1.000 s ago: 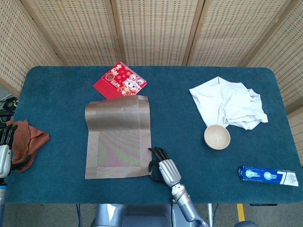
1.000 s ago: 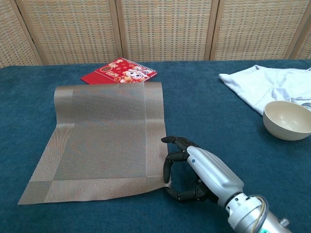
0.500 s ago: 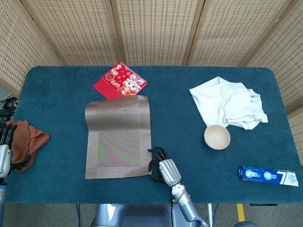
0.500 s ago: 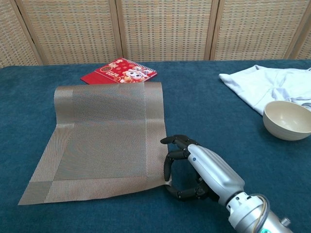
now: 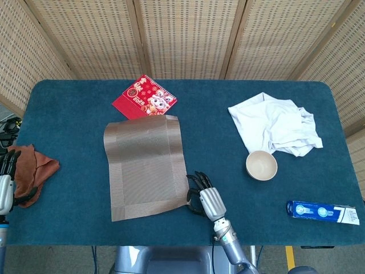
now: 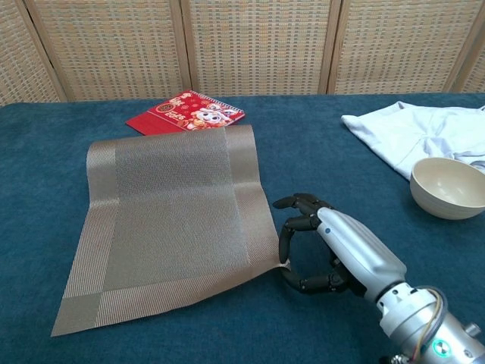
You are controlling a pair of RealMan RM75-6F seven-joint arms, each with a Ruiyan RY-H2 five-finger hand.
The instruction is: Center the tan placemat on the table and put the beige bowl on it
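The tan placemat (image 6: 170, 220) has swung rightward, corner pinched by the right hand (image 6: 333, 250).

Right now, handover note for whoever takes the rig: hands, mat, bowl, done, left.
Right hand: pinching the near right corner of the tan placemat, mid-drag.
Left hand: at the table's left edge by a brown cloth; holds nothing that I can see.
Placemat lies left of center, skewed, its far edge touching or overlapping a red booklet.
Beige bowl: empty, upright, right of center, beside the white cloth.
Done: nothing finished.
Left: center mat, place bowl.
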